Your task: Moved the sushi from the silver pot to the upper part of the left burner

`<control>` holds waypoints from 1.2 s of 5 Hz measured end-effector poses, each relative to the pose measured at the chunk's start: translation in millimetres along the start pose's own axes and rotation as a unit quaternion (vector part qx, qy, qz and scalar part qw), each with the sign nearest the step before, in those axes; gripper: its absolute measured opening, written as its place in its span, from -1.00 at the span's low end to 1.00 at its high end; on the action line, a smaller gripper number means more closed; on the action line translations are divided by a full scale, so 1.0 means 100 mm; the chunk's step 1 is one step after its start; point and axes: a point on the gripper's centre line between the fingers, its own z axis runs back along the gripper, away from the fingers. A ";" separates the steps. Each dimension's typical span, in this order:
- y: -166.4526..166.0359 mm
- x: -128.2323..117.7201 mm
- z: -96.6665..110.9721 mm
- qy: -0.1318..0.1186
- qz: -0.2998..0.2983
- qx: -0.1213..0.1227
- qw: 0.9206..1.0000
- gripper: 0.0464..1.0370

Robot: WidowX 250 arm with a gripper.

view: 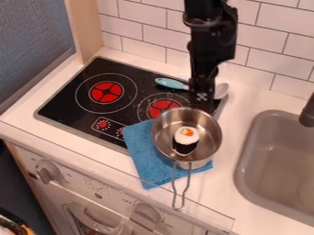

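Resting inside the round silver metal pot (162,133) is the white-topped, black-wrapped sushi (186,139). My black pincer (201,100) hangs by the pot's rim, opposite its handle; wide or narrow, I cannot tell. Beneath the pot lies a blue cloth (142,153).

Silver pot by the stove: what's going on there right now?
The robot's gripper hangs at the far rim of the silver pot; I can't tell whether it grips anything. The sushi is inside the pot, not yet on the left burner. The pot is over the blue cloth, its handle pointing toward the counter's front edge.
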 end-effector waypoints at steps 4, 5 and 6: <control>-0.21 -0.18 -0.38 0.002 0.038 0.020 0.999 0.92; -0.20 -0.17 -0.43 -0.003 0.041 0.023 0.999 0.92; -0.21 -0.19 -0.52 0.005 0.045 0.015 0.999 0.92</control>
